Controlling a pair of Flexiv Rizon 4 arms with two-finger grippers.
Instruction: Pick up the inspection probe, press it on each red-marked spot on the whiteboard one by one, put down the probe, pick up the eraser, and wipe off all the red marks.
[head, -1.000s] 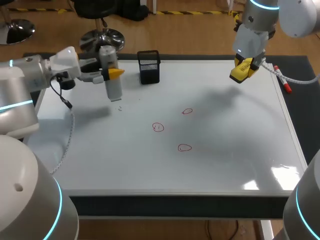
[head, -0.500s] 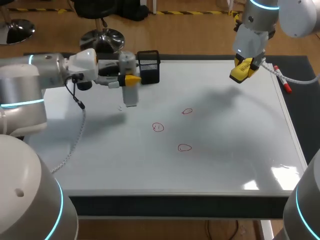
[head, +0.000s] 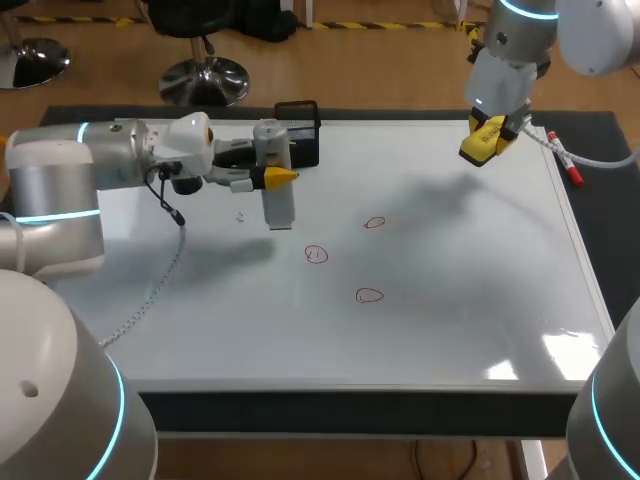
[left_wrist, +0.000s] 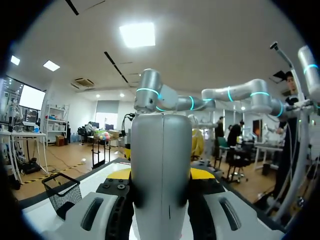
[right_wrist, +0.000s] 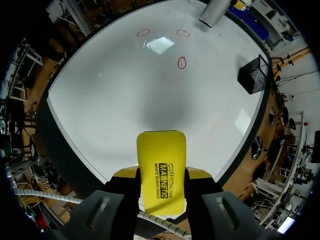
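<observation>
A black wire-mesh basket (head: 305, 135) stands upright near the far edge of the dark surface (head: 600, 135), well apart from a red-capped marker (head: 565, 160) lying at its right.

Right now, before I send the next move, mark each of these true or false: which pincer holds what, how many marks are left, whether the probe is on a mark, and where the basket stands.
1. The left pincer is shut on the probe. True.
2. The right pincer is empty. False: it is shut on the yellow eraser.
3. Three red marks show on the whiteboard. True.
4. The probe is pressed on a red mark. False: its lower end is off to the side of all three, on the left arm's side.
5. The mesh basket lies tipped over at the near edge. False: it stands upright at the far edge, just behind the probe.
</observation>
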